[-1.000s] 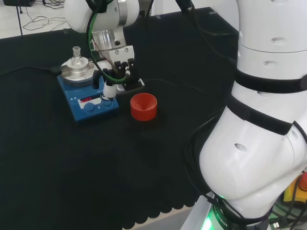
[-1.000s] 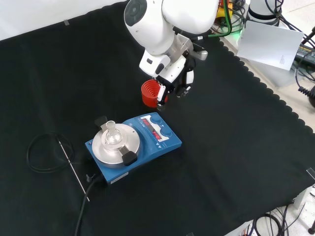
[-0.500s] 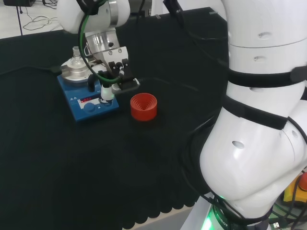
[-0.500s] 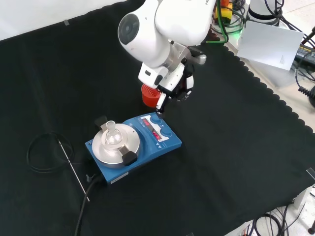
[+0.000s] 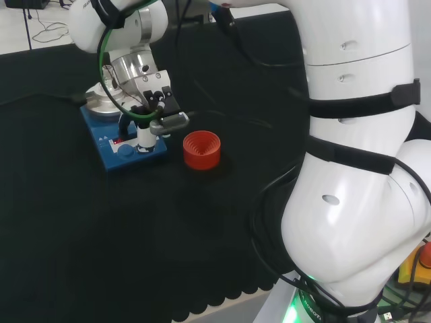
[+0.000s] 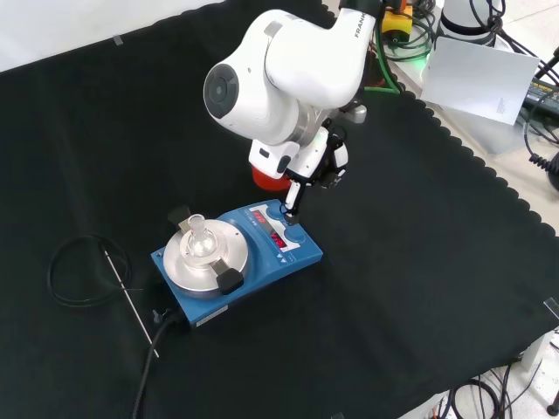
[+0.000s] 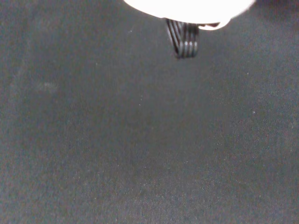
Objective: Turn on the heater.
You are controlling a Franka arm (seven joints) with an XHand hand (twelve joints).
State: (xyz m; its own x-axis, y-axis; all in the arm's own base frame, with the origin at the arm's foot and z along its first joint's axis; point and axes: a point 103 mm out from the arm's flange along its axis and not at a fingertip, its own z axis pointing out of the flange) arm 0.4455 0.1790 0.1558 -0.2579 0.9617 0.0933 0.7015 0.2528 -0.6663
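Observation:
The heater (image 6: 253,272) is a blue box with a round silver plate (image 6: 210,262) and a red display (image 6: 278,237). A small clear flask (image 6: 197,236) stands on the plate. My hand (image 6: 316,166) hangs over the heater's front panel with one finger (image 6: 290,205) straight down, its tip on the panel by a blue knob. In the head view the hand (image 5: 151,111) covers the right half of the heater (image 5: 111,153), and the white fingertip (image 5: 145,138) meets the panel. A blurred white part of the hand (image 7: 187,5) shows in the wrist view over black cloth.
A red ribbed ring stand (image 5: 201,149) sits on the cloth just right of the heater in the head view. In the front view a coiled black cable (image 6: 79,271) and a thin rod (image 6: 127,297) lie left of the heater. The heater's power cable (image 6: 153,367) runs toward the near edge.
The hand has shifted a little over the heater and come down, so its straight finger now rests on the front panel. The heater and flask have stayed put.

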